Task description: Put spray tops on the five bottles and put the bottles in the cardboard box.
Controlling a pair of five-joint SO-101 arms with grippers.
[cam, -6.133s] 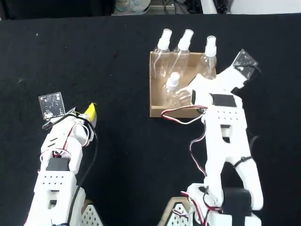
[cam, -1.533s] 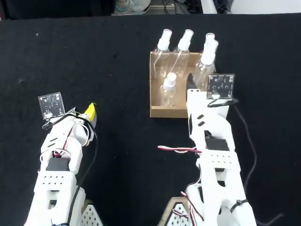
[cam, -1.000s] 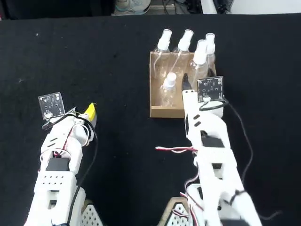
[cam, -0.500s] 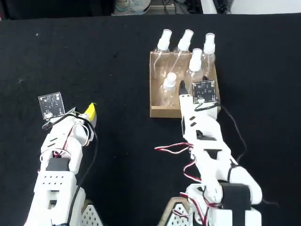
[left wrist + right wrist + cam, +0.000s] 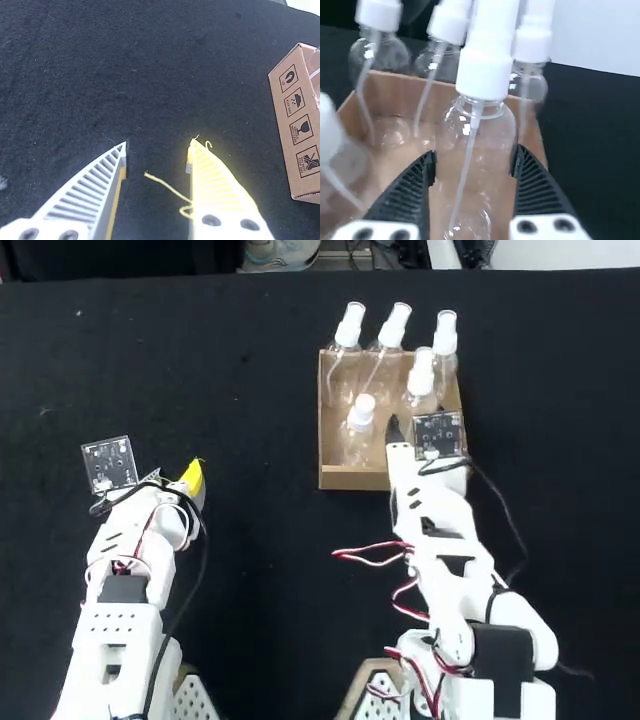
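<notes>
Dark all over, the desk (image 5: 250,360) is carrying both arms. Nearest, the left hand (image 5: 158,146) is sitting with its fingers apart above the dark surface. Farther on, the right hand (image 5: 472,162) is clamping a spray-topped bottle (image 5: 480,125), apparently standing inside the cardboard box (image 5: 335,478). Four more capped bottles (image 5: 358,425) are standing there, three along the far wall.

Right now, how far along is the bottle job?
Done: four capped bottles stand in the cardboard box. In hand: the right gripper holds the capped fifth bottle inside the box. Remaining: release it and withdraw. The left gripper sits open over the table.
</notes>
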